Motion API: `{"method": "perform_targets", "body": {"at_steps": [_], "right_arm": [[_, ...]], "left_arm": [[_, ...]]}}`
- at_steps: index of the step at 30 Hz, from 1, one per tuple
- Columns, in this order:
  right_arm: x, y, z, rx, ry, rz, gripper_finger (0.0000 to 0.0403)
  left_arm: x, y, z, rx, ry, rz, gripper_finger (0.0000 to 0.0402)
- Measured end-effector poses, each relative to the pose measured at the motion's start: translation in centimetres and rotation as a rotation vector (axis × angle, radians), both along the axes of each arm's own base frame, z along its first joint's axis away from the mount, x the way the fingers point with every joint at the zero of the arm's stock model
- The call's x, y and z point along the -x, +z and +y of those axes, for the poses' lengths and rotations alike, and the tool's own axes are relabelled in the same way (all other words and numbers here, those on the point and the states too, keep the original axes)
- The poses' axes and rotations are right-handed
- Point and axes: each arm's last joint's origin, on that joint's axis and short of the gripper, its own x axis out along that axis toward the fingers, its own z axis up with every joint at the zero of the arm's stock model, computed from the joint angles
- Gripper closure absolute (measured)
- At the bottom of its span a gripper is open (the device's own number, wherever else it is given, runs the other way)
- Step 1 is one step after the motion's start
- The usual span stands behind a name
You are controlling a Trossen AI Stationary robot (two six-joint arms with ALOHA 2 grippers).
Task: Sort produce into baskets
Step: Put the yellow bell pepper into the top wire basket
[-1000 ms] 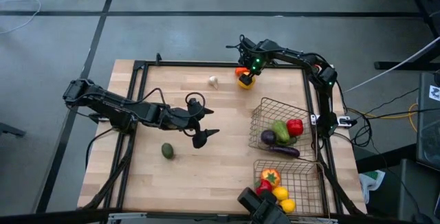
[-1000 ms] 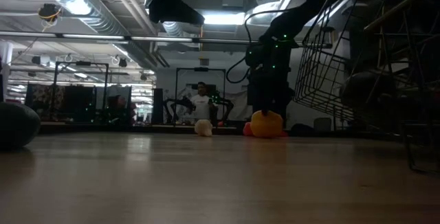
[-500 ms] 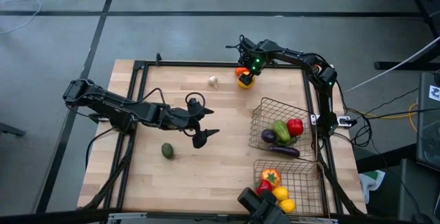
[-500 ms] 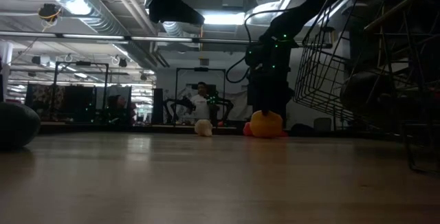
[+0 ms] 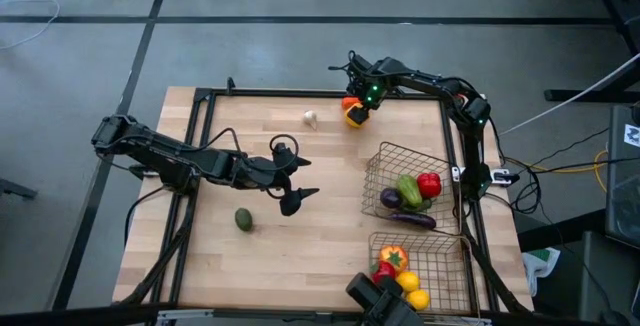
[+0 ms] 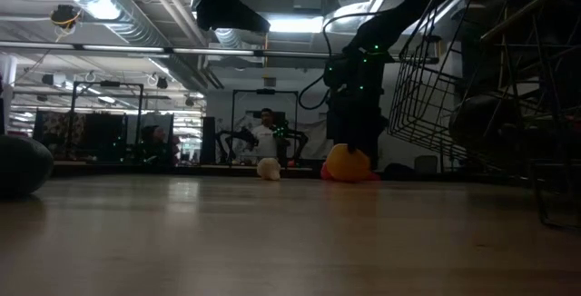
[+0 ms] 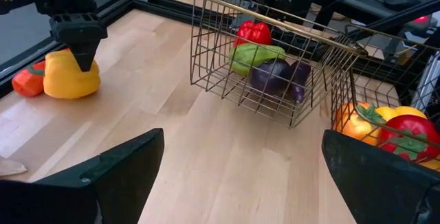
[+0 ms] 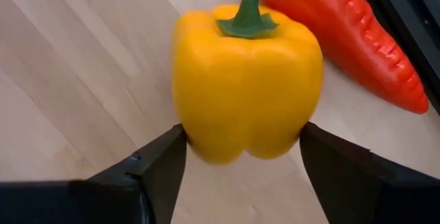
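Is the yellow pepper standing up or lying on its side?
Lying on its side. The yellow pepper has its green stem at one end in the right wrist view, with the right gripper fingers touching both its sides, beside the orange pepper.

A light wooden table (image 5: 300,236) is carrying loose produce and two wire baskets. An avocado (image 5: 243,219) is lying near the left side, a garlic (image 5: 311,119) near the far edge, with a yellow pepper (image 5: 355,116) and orange pepper (image 5: 347,104) beside it. One basket (image 5: 378,181) and another basket (image 5: 378,244) are sitting on the right.
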Motion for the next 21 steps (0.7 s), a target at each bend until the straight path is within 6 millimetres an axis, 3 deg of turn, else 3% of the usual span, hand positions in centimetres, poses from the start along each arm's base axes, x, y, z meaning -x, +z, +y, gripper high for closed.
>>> {"method": "perform_targets", "body": {"at_steps": [21], "right_arm": [[0.76,-0.12,0.66,-0.072,0.003,0.076,0.013]], "left_arm": [[0.0,0.0,0.0,0.0,0.0,0.0,0.0009]]}}
